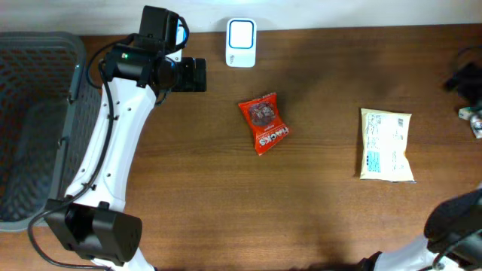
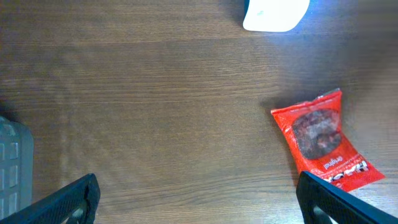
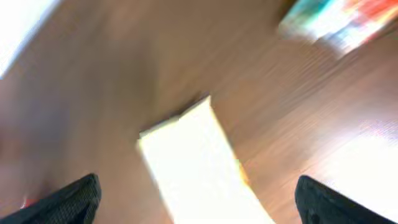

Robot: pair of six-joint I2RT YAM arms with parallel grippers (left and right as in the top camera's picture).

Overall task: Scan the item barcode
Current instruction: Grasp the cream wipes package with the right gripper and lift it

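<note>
A red snack packet (image 1: 263,123) lies flat mid-table, print side up; it also shows in the left wrist view (image 2: 320,140). Behind it at the table's far edge stands the white scanner (image 1: 241,43), blue-lit at the top of the left wrist view (image 2: 275,14). A pale yellow packet (image 1: 385,144) lies to the right. My left gripper (image 1: 194,75) hovers open left of the scanner, its fingers wide apart over bare wood (image 2: 196,199). My right gripper (image 3: 196,196) is open to the right of the pale packet (image 3: 193,168), in a blurred view.
A grey mesh basket (image 1: 30,120) stands at the table's left end, its corner in the left wrist view (image 2: 12,162). Colourful packets (image 1: 474,117) sit at the right edge. My right arm (image 1: 459,222) is at the bottom right.
</note>
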